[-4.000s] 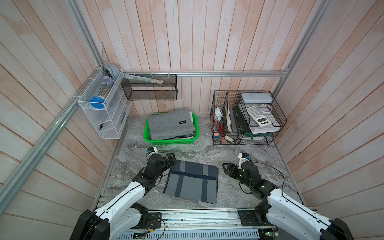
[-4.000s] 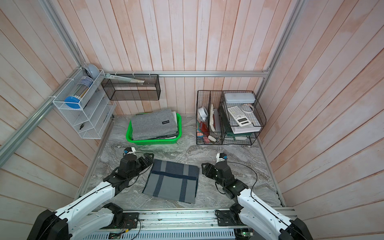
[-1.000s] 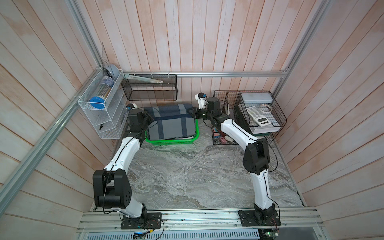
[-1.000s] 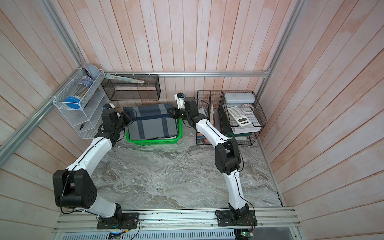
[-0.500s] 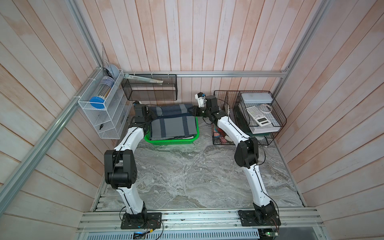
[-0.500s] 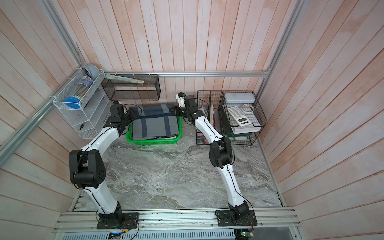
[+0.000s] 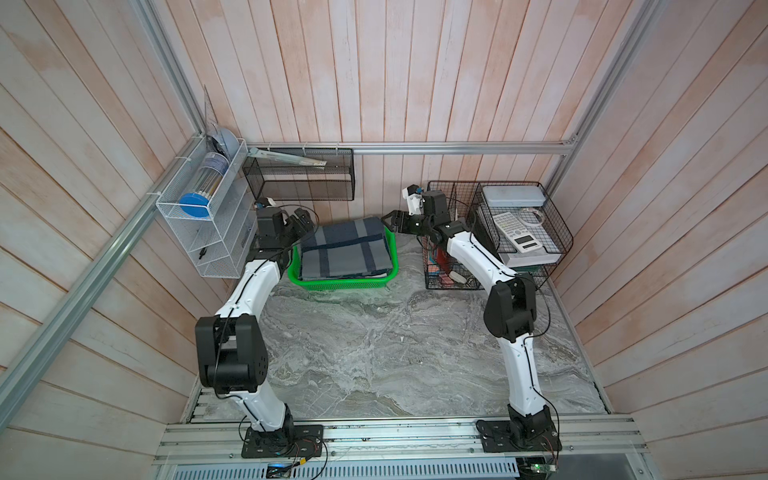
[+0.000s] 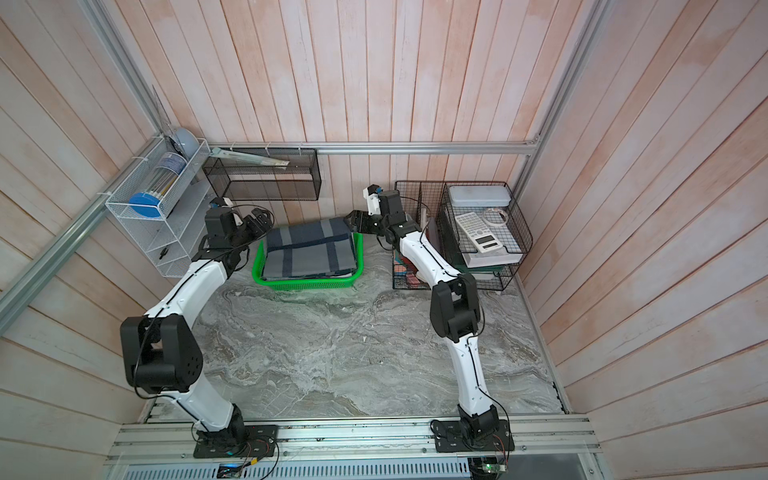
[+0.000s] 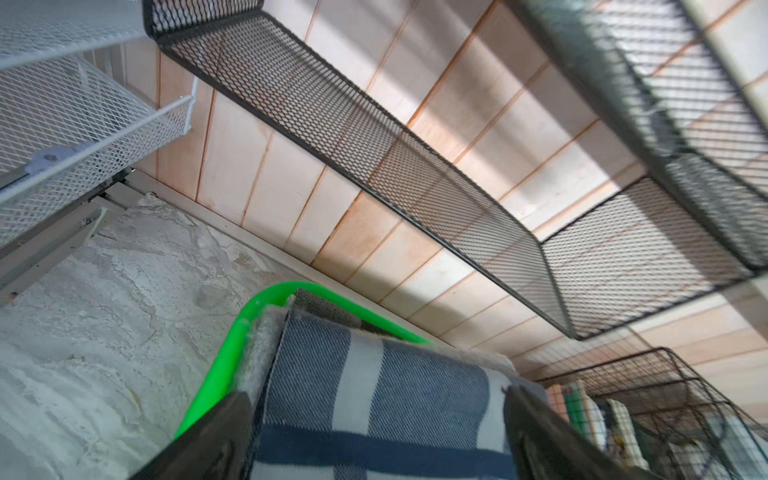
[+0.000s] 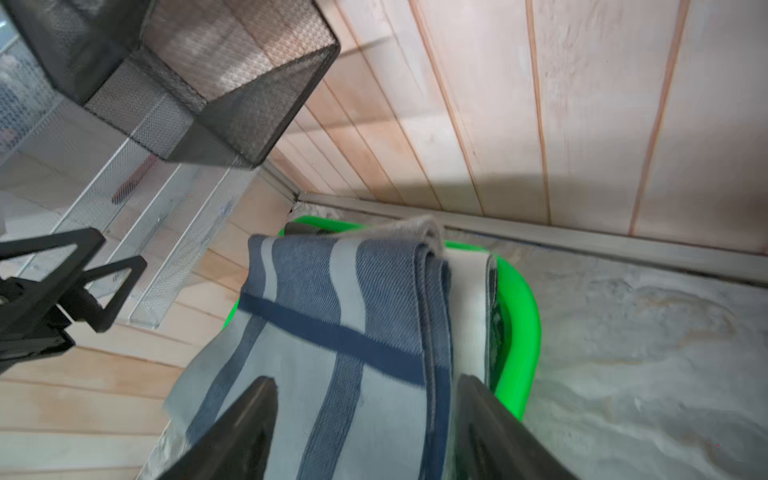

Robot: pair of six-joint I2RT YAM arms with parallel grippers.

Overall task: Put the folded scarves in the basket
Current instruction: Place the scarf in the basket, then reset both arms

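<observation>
Both top views reach me evenly bright under soft overhead light, with faint shadows on the grey marbled tabletop (image 7: 374, 353); the pale wooden plank walls (image 7: 395, 83) bow near the edges. In my left wrist view the black mesh wall shelf (image 9: 374, 137) smears at one end. The right gripper (image 10: 365, 378) looms out of focus beside the glaring bright green plastic basket (image 10: 519, 311).

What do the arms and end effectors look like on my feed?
The left arm and right arm have white links joined by bulky black joint housings, with a thin black cable running along each. The left end effector and right end effector are black, with triangular open-frame fingers.
</observation>
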